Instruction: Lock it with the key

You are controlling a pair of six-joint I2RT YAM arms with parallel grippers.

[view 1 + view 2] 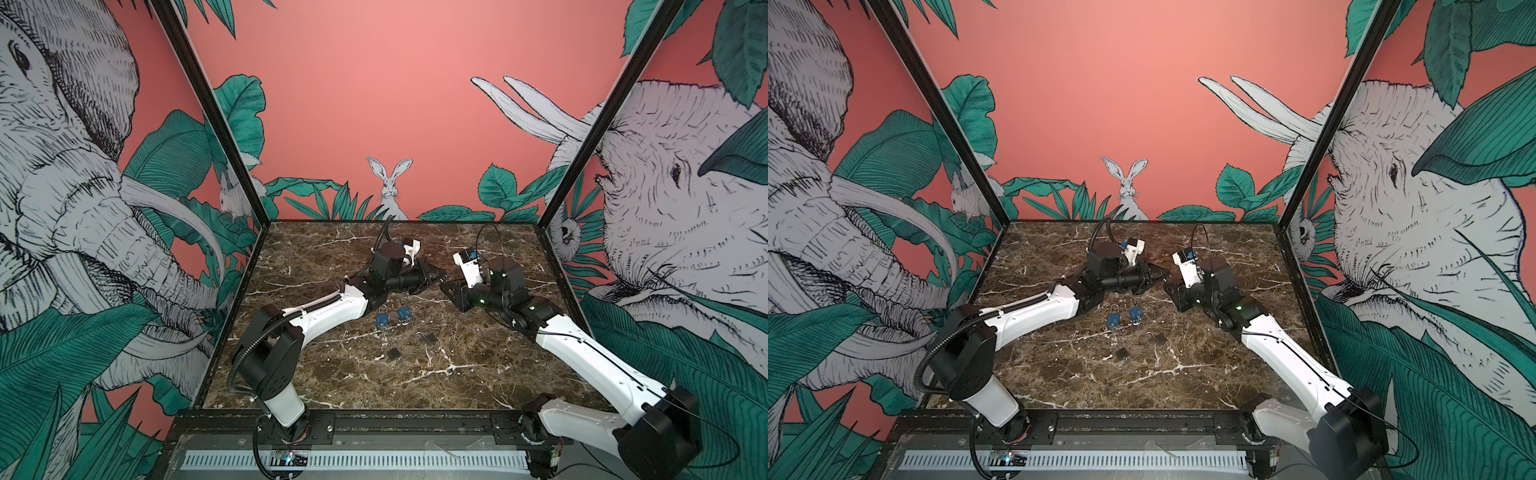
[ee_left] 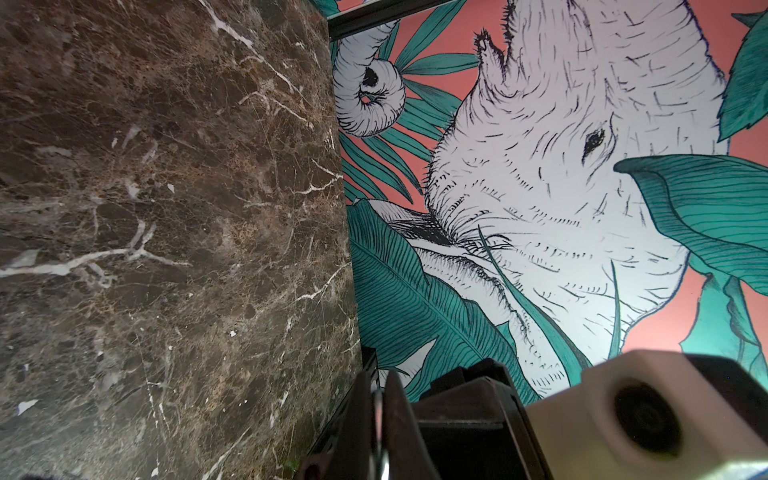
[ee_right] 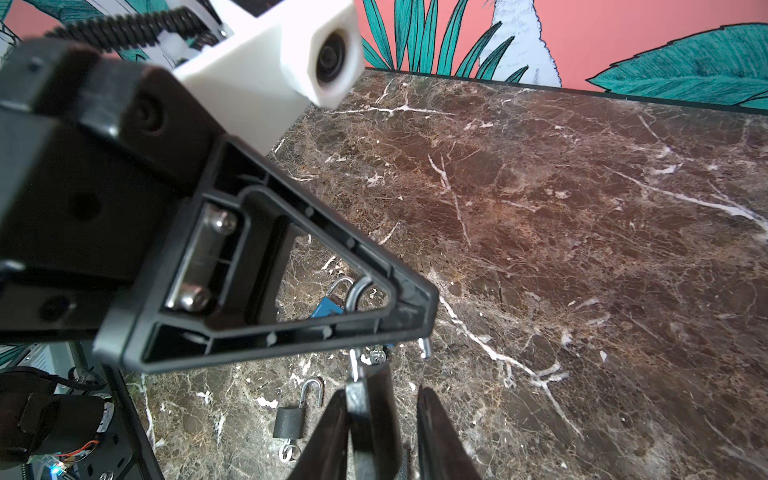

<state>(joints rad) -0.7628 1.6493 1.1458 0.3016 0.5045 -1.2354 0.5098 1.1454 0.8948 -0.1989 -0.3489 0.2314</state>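
Note:
A black padlock (image 3: 370,419) hangs between the two grippers above the marble table (image 1: 332,374). Two bright shackle legs (image 3: 353,365) poke out behind the left gripper's finger (image 3: 407,299); one enters the body and the other ends free, so the shackle is open. My left gripper (image 2: 377,386) is shut on a thin strip of bright metal (image 2: 378,411), seemingly the shackle's arc. My right gripper (image 3: 382,390) has its jaws on either side of the body, one finger against it and a gap at the other. In both top views the grippers (image 1: 442,276) (image 1: 1166,277) meet tip to tip. The held padlock's key is hidden.
Two blue padlocks (image 1: 382,319) (image 1: 404,312) lie just in front of the grippers. Nearer the front lie two black padlocks (image 1: 394,354) (image 1: 430,338); one (image 3: 286,422) has an open shackle and a key ring at its base. Printed walls enclose the table on three sides.

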